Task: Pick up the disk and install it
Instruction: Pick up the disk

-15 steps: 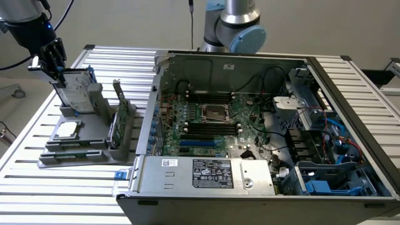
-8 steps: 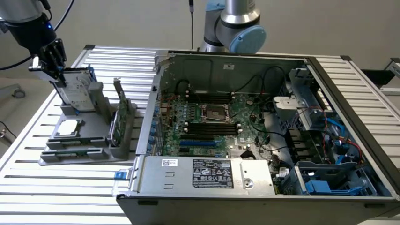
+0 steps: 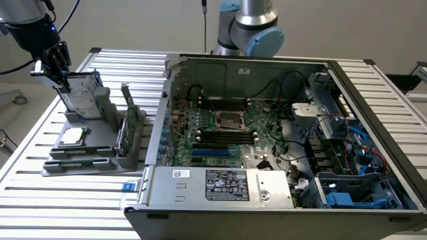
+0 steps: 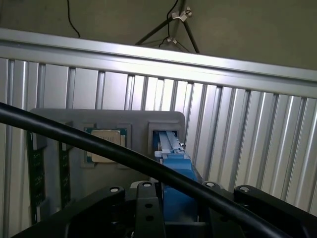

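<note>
At the exterior view's left, the claw (image 3: 61, 80) clamps the top end of the disk (image 3: 85, 99), which stands upright in the grey holder (image 3: 80, 152), long axis near-vertical.

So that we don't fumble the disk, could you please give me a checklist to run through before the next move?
1. ok: gripper sits at the top edge of the disk.
2. ok: disk stands upright in the holder.
3. cannot tell: hold on the disk is firm.
4. ok: case is open.
5. not ok: cable crosses the wrist view.
</note>
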